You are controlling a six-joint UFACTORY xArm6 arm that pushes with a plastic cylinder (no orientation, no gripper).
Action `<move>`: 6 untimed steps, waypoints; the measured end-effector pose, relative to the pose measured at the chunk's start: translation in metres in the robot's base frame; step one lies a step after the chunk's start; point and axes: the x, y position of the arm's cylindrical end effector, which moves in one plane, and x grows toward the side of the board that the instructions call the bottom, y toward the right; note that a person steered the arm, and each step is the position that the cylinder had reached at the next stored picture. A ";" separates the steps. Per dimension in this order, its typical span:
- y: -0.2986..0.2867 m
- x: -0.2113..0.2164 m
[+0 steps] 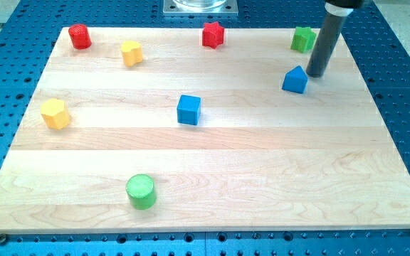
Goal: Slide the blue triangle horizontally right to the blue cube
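The blue triangle (295, 80) lies on the wooden board (212, 192) at the view's upper right. The blue cube (188, 109) sits near the board's middle, to the left of the triangle and a little lower. My tip (314, 74) rests just to the right of the blue triangle, close to its upper right edge, possibly touching it. The dark rod rises from there toward the view's top.
A green block (303, 38) stands just above my tip. A red star-like block (213, 34) and a red cylinder (80, 35) sit along the top edge. A yellow heart-like block (131, 52), a yellow hexagon (55, 114) and a green cylinder (141, 191) lie to the left.
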 end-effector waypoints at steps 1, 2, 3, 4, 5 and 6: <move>-0.031 0.021; -0.031 0.066; -0.054 0.026; -0.081 0.046; -0.043 0.082; -0.026 0.085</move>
